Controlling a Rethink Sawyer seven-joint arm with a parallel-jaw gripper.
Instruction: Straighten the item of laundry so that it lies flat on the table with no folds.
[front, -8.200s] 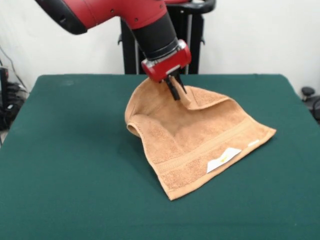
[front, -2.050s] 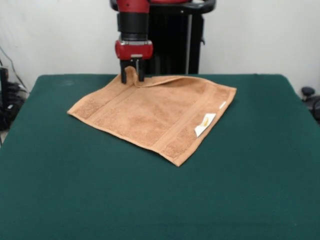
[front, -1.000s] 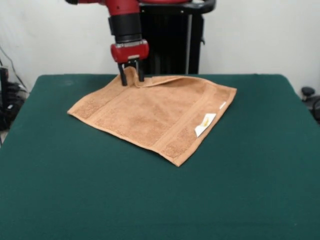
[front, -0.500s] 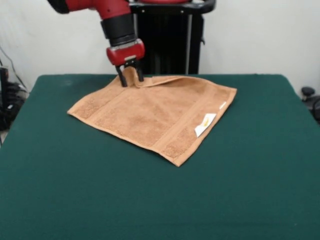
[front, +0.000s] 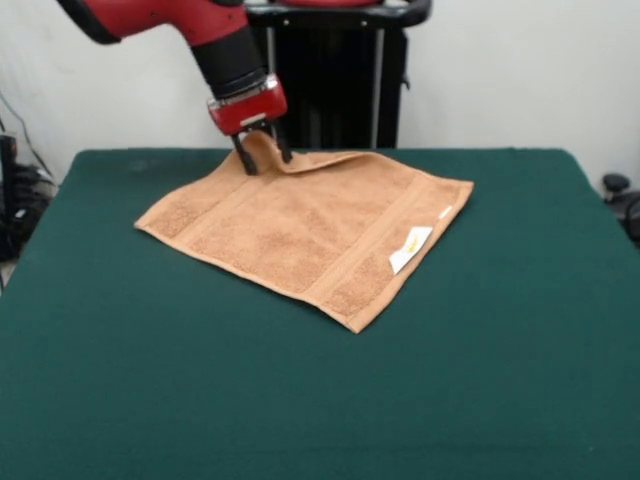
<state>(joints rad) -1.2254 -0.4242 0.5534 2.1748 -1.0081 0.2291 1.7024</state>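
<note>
The orange-brown towel (front: 300, 225) lies spread out, nearly flat, on the far half of the green table (front: 480, 390). Its white label (front: 410, 247) shows near the right edge. The towel's far corner (front: 263, 146) stands up in a small peak, and a low fold runs along the far edge to its right. My gripper (front: 262, 156) is at that corner, tilted, with its two black fingers (front: 243, 160) apart on either side of the peak. It looks open.
The black pedestal (front: 340, 80) stands behind the table's far edge, close behind the gripper. A cable and dark gear (front: 15, 200) sit off the table's left side. A black caster (front: 615, 185) shows at the right edge.
Since the earliest frame the towel was dragged out from a crumpled hump to a spread sheet. Over the last second the arm has leaned to the left, with the gripper staying at the raised corner.
</note>
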